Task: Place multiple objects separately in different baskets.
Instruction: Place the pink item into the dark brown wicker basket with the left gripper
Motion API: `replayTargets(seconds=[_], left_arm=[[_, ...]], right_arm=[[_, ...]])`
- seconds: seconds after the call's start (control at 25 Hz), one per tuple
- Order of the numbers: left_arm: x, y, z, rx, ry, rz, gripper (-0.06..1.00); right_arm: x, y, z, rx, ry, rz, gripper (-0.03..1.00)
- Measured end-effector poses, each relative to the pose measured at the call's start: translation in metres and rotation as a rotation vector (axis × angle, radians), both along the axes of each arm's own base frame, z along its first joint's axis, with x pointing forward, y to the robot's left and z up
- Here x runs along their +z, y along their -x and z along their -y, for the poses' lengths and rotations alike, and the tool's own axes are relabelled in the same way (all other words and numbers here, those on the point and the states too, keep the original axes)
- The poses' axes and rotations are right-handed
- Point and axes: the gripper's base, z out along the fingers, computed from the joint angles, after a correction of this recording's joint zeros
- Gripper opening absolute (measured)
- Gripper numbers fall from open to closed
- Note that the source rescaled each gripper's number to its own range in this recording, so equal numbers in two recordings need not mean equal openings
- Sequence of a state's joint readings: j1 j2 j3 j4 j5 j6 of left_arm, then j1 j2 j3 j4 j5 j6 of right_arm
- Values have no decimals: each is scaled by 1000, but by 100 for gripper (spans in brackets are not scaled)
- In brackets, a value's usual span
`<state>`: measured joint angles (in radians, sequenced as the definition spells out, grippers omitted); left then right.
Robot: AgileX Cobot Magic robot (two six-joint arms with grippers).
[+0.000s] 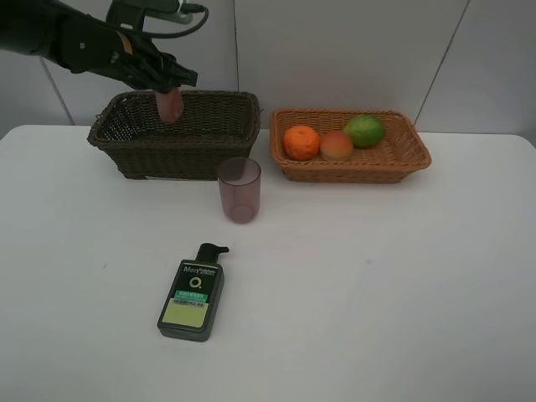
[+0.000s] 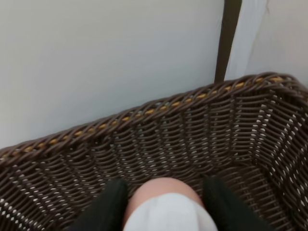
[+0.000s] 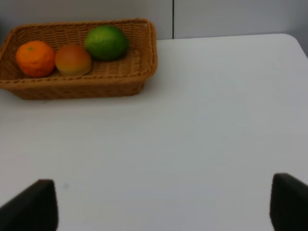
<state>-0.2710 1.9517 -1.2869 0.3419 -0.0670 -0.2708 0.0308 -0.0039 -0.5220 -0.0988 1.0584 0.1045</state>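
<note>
My left gripper (image 1: 167,94) is shut on the pink white-capped bottle (image 1: 170,106) and holds it over the dark brown basket (image 1: 134,138). In the left wrist view the bottle (image 2: 161,209) sits between the two black fingers (image 2: 103,207) above the basket's weave (image 2: 192,139). The orange (image 1: 301,141), the peach-like fruit (image 1: 337,146) and the green fruit (image 1: 364,131) lie in the light tan basket (image 1: 402,163). The mauve cup (image 1: 239,189) stands upright on the table. The pump bottle (image 1: 192,295) lies flat in front. My right gripper (image 3: 163,204) is open above the bare table.
The white table (image 1: 402,285) ends at a pale wall behind both baskets. In the right wrist view the tan basket (image 3: 144,62) with the three fruits lies far from the gripper.
</note>
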Motion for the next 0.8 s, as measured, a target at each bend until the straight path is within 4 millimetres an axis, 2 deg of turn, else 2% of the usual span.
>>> replayTargets(seconds=[0.32, 0.6, 0.68, 0.8], left_arm=[[-29, -5, 2, -3, -6, -49, 44], [-32, -5, 2, -1, -9, -60, 45], [-33, -4, 1, 3, -18, -76, 54], [-34, -4, 1, 7, -23, -86, 82]], right_arm=[[0, 0, 0, 0, 0, 0, 86], [0, 0, 0, 0, 0, 0, 86], [0, 0, 0, 0, 0, 0, 86], [0, 0, 0, 0, 0, 0, 86]])
